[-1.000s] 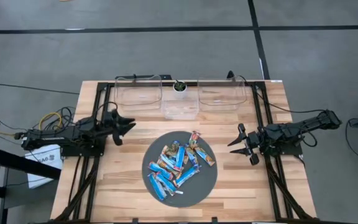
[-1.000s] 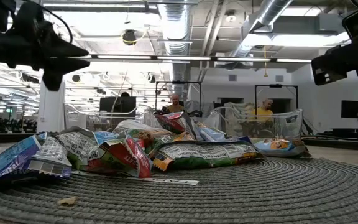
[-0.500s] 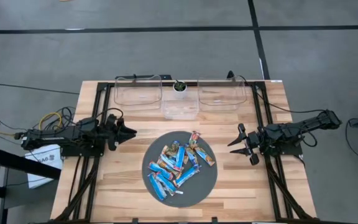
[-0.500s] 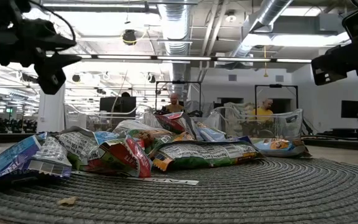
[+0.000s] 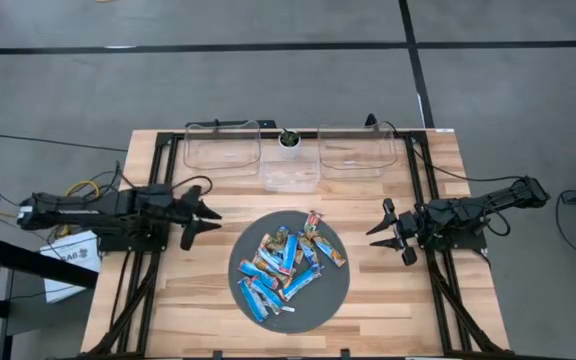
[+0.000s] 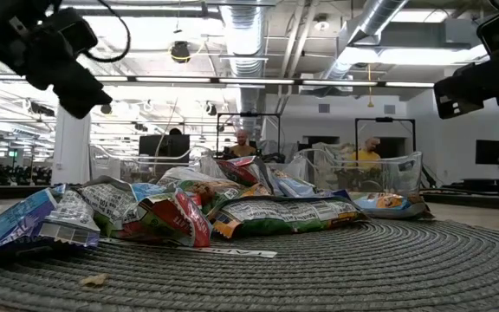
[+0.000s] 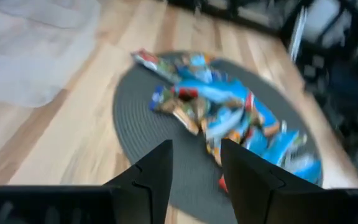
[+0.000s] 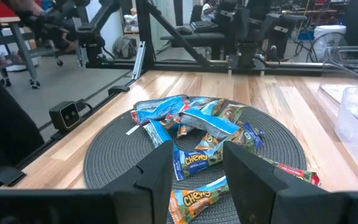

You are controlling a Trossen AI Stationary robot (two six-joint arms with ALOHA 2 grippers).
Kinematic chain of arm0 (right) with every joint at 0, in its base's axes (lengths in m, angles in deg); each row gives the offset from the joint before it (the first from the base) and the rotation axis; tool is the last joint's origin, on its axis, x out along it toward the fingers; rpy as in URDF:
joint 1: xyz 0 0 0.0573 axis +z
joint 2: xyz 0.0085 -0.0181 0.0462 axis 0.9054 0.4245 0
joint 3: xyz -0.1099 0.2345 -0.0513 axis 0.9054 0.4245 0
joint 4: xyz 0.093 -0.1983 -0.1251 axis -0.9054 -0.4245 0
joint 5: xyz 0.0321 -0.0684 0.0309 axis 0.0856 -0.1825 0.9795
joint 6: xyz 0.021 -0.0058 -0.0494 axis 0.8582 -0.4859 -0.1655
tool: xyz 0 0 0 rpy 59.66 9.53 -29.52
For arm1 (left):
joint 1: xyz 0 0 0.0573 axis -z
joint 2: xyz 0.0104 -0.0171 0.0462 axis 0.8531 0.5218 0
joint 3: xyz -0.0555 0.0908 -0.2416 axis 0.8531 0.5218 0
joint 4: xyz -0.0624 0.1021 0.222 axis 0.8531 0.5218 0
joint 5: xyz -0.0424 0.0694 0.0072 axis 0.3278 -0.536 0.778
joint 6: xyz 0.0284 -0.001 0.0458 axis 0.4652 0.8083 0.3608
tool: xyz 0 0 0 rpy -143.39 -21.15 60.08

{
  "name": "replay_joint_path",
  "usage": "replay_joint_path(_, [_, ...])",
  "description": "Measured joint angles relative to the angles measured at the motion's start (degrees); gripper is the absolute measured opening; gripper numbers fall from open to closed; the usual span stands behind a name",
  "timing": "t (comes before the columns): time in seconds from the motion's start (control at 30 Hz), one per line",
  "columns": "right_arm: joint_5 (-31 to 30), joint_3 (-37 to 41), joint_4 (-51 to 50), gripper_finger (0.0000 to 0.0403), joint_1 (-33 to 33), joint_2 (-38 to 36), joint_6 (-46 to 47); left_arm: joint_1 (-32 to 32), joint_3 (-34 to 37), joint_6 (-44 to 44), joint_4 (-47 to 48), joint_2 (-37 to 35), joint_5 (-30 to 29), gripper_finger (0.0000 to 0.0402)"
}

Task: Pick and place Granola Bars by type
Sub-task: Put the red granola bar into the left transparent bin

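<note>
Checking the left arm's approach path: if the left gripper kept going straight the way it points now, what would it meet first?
Probably the round grey mat and the pile of granola bars on it. The left gripper, jaws open, points across bare wood toward them; its wrist view looks down on the pile. Height above the table is unclear.

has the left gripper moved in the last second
Yes. The left gripper, open, has shifted slightly closer to the round grey mat; the right gripper waits beside it.

Granola bars heaped on a round mat at table centre — three clear bins behind it, left gripper and right gripper flanking.
</note>
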Motion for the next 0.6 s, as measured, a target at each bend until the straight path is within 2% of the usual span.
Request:
replay_joint_path(0.13, [0.0, 0.0, 0.0, 0.0134, 0.0, 0.0, 0.0, 3.4, -4.7, 9.5, 0.6, 8.6, 2.0, 0.0128])
replay_joint_path(0.3, [0.0, 0.0, 0.0, 0.0133, 0.0, 0.0, 0.0, 7.4, -8.0, 20.7, 0.1, 19.0, -4.0, 0.0128])
replay_joint_path(0.4, [0.0, 0.0, 0.0, 0.0134, 0.0, 0.0, 0.0, 8.8, -8.6, 23.5, -1.8, 24.8, -7.1, 0.0128])
replay_joint_path(0.6, [0.0, 0.0, 0.0, 0.0133, 0.0, 0.0, 0.0, 12.2, -8.6, 26.7, -9.1, 36.9, -9.4, 0.0128])
